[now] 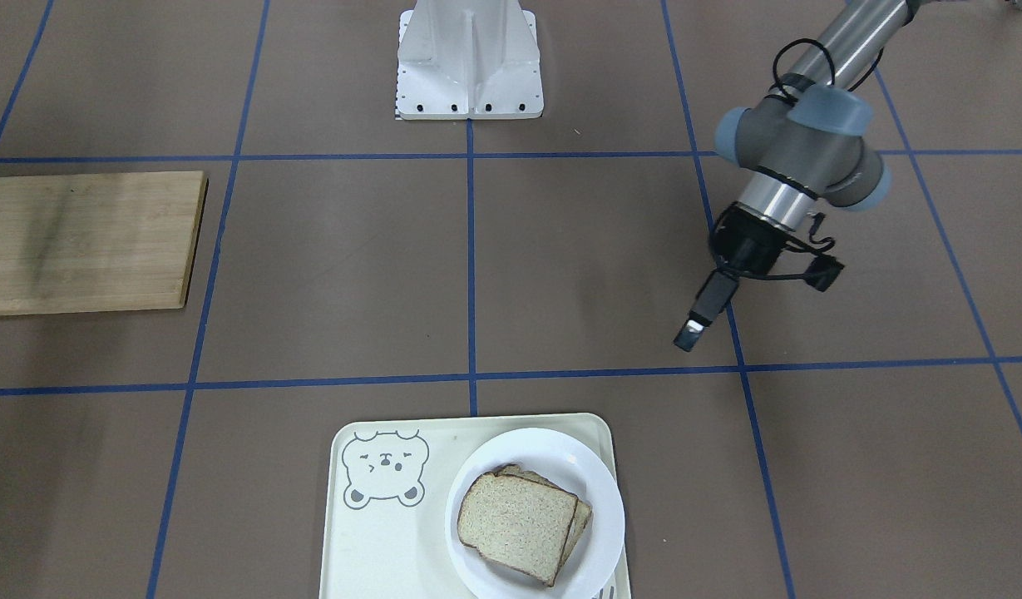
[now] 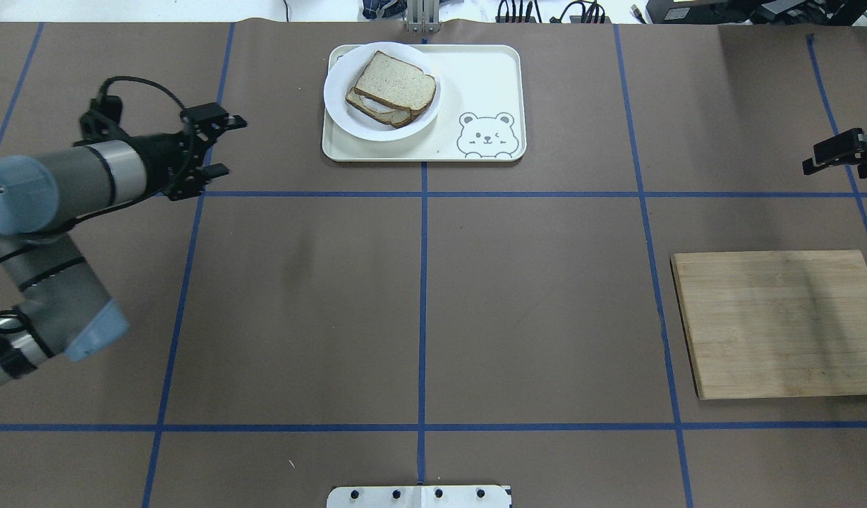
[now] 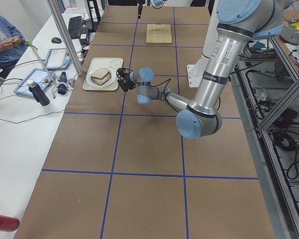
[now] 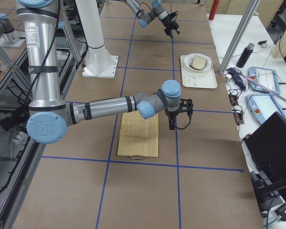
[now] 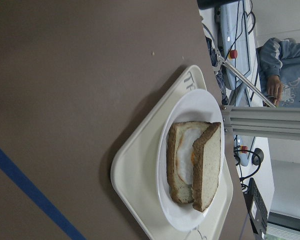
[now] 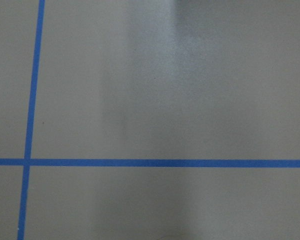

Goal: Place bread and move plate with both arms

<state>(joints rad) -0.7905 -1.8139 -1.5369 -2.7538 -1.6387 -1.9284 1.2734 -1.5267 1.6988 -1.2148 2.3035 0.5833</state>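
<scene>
The bread (image 1: 515,520) lies on top of an egg-topped slice (image 5: 182,155) on the round white plate (image 1: 552,449), which sits on the bear tray (image 1: 377,541) at the table's far side. In the overhead view the bread (image 2: 398,83) and plate (image 2: 341,106) sit top centre. My left gripper (image 2: 225,147) is open and empty, above the table to the left of the tray, and its camera looks at the plate (image 5: 195,107). My right gripper (image 2: 839,155) is at the far right edge, beyond the cutting board, and looks open and empty.
A wooden cutting board (image 2: 779,321) lies on the right half of the table. The white robot base (image 1: 469,58) stands at the near middle. Blue tape lines cross the brown table. A person and bottles are beyond the table's far edge.
</scene>
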